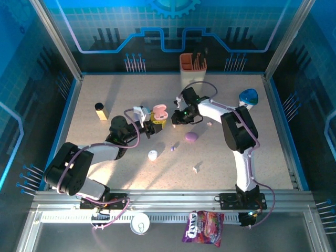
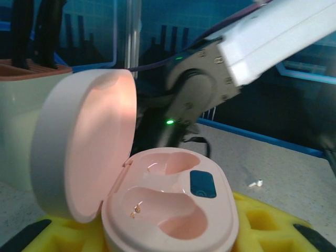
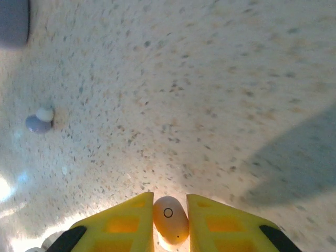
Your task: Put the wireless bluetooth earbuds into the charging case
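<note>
My left gripper point(image 1: 151, 125) is shut on an open pale pink charging case point(image 1: 159, 112). In the left wrist view the case point(image 2: 173, 210) sits between the yellow fingers point(image 2: 262, 223) with its lid point(image 2: 79, 142) swung up to the left. Both of its wells hold nothing. My right gripper point(image 1: 176, 118), just right of the case, is shut on a pale pink earbud point(image 3: 170, 223) pinched between its yellow fingers point(image 3: 118, 228) above the tabletop. Loose earbuds lie on the table: a purple one point(image 1: 172, 148), a white one point(image 1: 197, 168) and a small pink one point(image 1: 209, 124).
A lilac case point(image 1: 191, 136) and a white case point(image 1: 153, 155) lie mid-table. An orange holder point(image 1: 193, 63) stands at the back, a blue object point(image 1: 249, 96) at the right and a small yellow bottle point(image 1: 101, 111) at the left. A candy bag point(image 1: 203, 227) lies off the front edge.
</note>
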Robot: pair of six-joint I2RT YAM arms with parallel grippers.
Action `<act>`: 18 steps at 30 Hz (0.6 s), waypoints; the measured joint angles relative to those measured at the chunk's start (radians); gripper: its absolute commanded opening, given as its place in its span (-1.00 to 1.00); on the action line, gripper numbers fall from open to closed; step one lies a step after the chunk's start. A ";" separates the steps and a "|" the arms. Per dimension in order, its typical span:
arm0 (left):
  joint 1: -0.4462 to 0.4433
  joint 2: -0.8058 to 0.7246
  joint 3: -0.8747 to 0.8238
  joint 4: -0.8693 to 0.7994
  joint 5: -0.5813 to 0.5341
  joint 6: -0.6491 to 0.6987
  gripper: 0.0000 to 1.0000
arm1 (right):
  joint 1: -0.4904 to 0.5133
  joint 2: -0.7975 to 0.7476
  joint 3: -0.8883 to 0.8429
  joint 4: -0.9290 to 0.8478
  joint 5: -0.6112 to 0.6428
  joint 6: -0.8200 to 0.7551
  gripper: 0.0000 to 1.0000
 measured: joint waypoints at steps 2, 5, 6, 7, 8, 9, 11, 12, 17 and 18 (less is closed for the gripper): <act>0.000 0.015 0.000 0.001 -0.027 0.003 -0.55 | -0.008 -0.051 -0.061 0.049 0.055 0.053 -0.61; -0.003 0.042 0.000 0.001 -0.073 0.011 -0.55 | -0.020 -0.130 -0.154 0.115 0.151 0.133 -0.61; -0.005 0.050 0.000 0.000 -0.089 0.019 -0.54 | -0.024 -0.154 -0.180 0.129 0.184 0.159 -0.61; -0.010 0.056 0.001 -0.001 -0.105 0.027 -0.55 | -0.025 -0.177 -0.204 0.143 0.214 0.183 -0.60; -0.016 0.062 0.001 -0.003 -0.124 0.035 -0.55 | -0.025 -0.198 -0.226 0.154 0.245 0.208 -0.60; -0.024 0.068 0.002 -0.006 -0.141 0.048 -0.54 | -0.025 -0.220 -0.247 0.161 0.278 0.233 -0.59; -0.044 0.080 0.013 -0.017 -0.177 0.072 -0.54 | -0.024 -0.259 -0.280 0.172 0.329 0.268 -0.61; -0.056 0.089 0.023 -0.023 -0.198 0.085 -0.54 | -0.024 -0.281 -0.298 0.177 0.356 0.284 -0.61; -0.102 0.150 0.068 -0.029 -0.281 0.129 -0.55 | -0.016 -0.382 -0.373 0.190 0.460 0.343 -0.63; -0.108 0.163 0.074 -0.029 -0.296 0.132 -0.55 | -0.011 -0.402 -0.384 0.191 0.479 0.351 -0.62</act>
